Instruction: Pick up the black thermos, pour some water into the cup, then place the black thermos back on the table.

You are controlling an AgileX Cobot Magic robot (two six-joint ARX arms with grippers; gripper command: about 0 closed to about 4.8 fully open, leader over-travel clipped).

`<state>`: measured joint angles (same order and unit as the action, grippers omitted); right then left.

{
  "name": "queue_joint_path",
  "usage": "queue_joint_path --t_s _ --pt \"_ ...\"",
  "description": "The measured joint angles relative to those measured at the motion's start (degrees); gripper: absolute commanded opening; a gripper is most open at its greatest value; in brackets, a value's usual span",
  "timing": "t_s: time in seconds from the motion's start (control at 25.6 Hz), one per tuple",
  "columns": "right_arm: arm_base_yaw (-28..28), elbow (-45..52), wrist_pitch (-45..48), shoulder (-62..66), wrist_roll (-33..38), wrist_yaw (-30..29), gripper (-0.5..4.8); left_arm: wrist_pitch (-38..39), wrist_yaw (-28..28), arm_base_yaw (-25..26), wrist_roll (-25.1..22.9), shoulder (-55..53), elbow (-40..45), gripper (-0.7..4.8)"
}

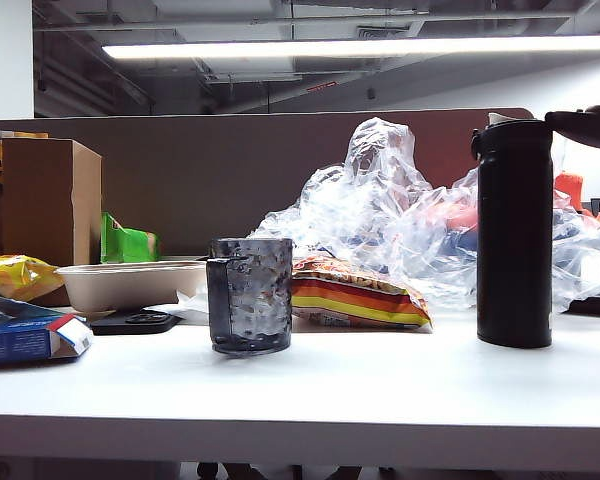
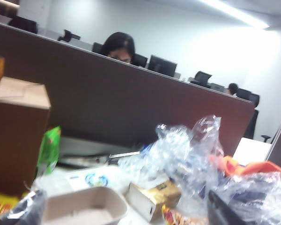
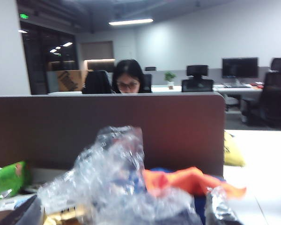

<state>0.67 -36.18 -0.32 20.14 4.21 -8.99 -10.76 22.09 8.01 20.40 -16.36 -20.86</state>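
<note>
The black thermos [image 1: 515, 230] stands upright on the right of the white table [image 1: 380, 390], its flip lid [image 1: 583, 125] hinged open. The dark dimpled cup [image 1: 250, 295] stands left of centre, well apart from the thermos. Neither arm shows in the exterior view. In the left wrist view only the tips of my left gripper [image 2: 122, 216] show, wide apart and open, with nothing held. My right gripper [image 3: 121, 218] also shows only its dark tips, spread wide and open. Both wrist cameras look over the clutter at the partition; neither shows the cup or the thermos clearly.
A beige tray [image 1: 130, 282] and a striped snack bag [image 1: 355, 295] lie behind the cup. Crumpled clear plastic bags [image 1: 400, 220] pile up at the back. A cardboard box [image 1: 45, 200] and a blue box [image 1: 25, 335] sit at the left. A brown partition closes the back.
</note>
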Motion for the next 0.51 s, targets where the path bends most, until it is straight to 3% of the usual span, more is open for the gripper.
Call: queue_joint_path --t_s 0.23,0.35,0.51 --pt "-0.02 -1.9 2.03 7.04 -0.9 -1.81 4.79 -4.39 3.19 -1.88 -0.17 -13.18 -7.67 4.79" --pt "1.38 -1.49 2.21 9.33 0.63 -4.74 4.79 -5.92 3.48 -6.38 -0.92 -19.69 -9.79 4.79" --pt "5.62 -0.31 2.4 10.93 1.18 -4.79 4.79 -8.31 1.51 -17.05 -5.9 -28.72 -12.94 4.79"
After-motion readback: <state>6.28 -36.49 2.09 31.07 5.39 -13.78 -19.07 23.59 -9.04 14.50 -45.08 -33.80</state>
